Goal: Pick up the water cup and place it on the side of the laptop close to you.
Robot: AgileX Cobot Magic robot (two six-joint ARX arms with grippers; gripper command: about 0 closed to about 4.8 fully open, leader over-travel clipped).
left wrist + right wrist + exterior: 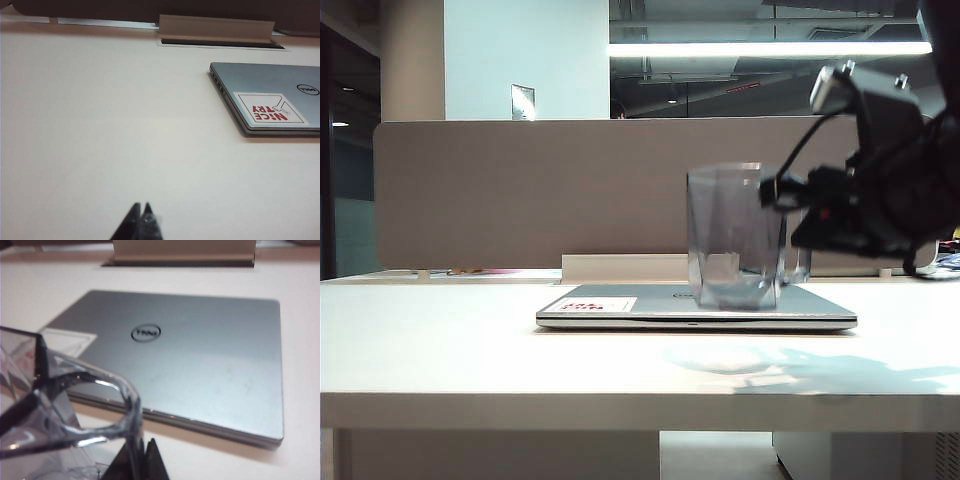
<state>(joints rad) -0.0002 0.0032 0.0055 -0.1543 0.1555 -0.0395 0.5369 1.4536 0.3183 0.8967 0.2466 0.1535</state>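
Observation:
The water cup (735, 240), clear bluish-grey with faceted sides, hangs just above the table, in front of the right half of the laptop (695, 305). Its shadow falls on the table nearer the front edge. My right gripper (778, 190) comes in from the right and is shut on the cup's handle. In the right wrist view the cup's rim and handle (75, 405) sit close up against the gripper (142, 445), with the closed silver laptop (200, 365) beyond. My left gripper (141, 207) is shut and empty over bare table, well away from the laptop (270, 95).
The white table (440, 340) ends at a front edge near the camera. A grey partition (520, 190) closes off the back, with a raised cable flap (620, 265) behind the laptop. A white sticker with red print (588, 304) marks the laptop's left corner.

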